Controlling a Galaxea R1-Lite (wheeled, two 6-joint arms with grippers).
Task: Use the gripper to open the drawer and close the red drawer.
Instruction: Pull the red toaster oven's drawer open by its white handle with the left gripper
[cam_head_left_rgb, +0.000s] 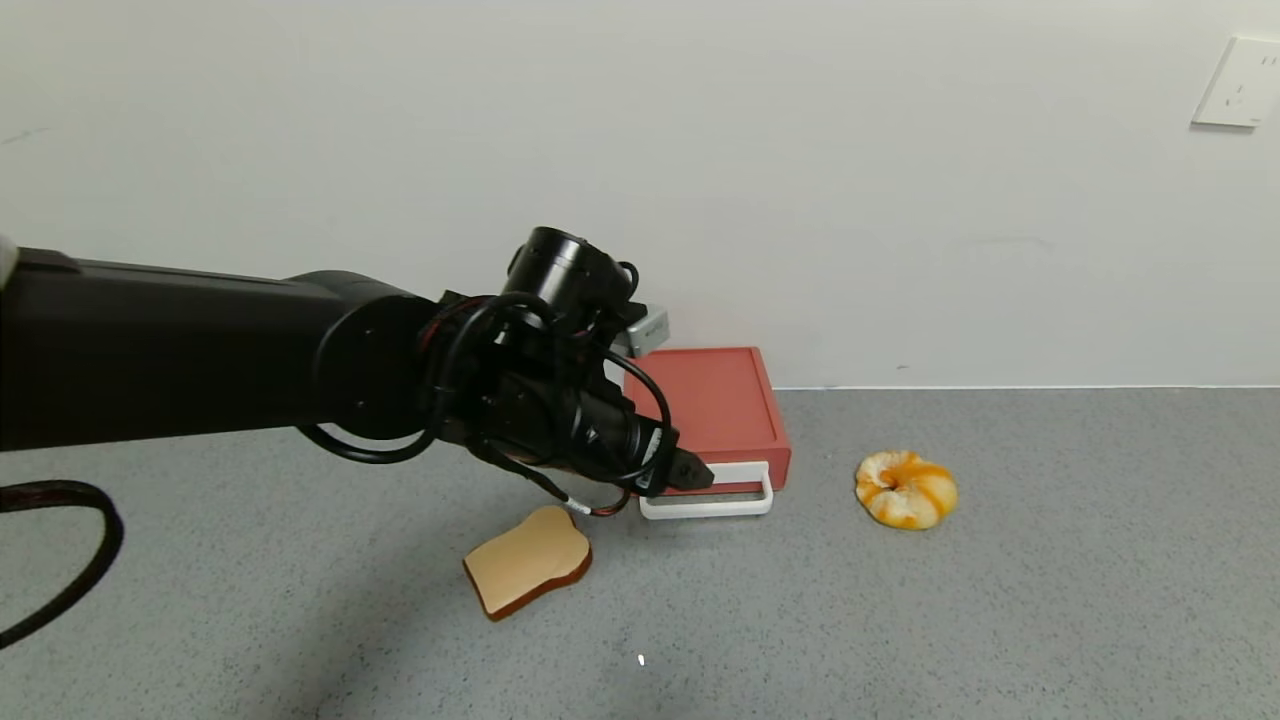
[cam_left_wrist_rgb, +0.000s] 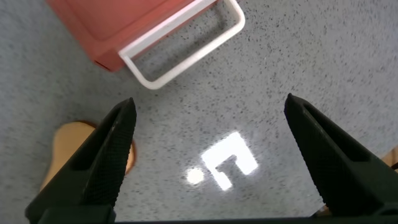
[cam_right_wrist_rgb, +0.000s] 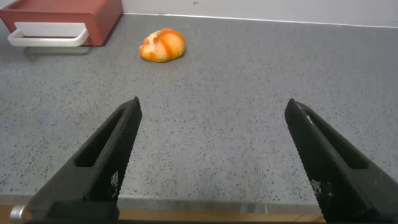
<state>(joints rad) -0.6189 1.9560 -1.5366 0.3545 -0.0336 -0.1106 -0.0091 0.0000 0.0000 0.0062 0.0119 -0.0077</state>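
The salmon-red drawer (cam_head_left_rgb: 715, 400) stands against the back wall with its white loop handle (cam_head_left_rgb: 712, 503) facing forward. It also shows in the left wrist view (cam_left_wrist_rgb: 106, 25) with the handle (cam_left_wrist_rgb: 186, 46), and in the right wrist view (cam_right_wrist_rgb: 62, 15). My left gripper (cam_head_left_rgb: 690, 470) hangs just above and in front of the handle's left part. In the left wrist view it (cam_left_wrist_rgb: 208, 112) is open and empty, a short way from the handle. My right gripper (cam_right_wrist_rgb: 211, 112) is open and empty over bare tabletop, far from the drawer and out of the head view.
A slice of toy bread (cam_head_left_rgb: 528, 572) lies in front of the drawer, to its left. An orange and white bagel-like toy (cam_head_left_rgb: 905, 488) lies to the drawer's right. The small silver box (cam_head_left_rgb: 642, 330) is the camera on the left arm's wrist. The grey speckled table (cam_head_left_rgb: 1000, 620) meets the wall behind.
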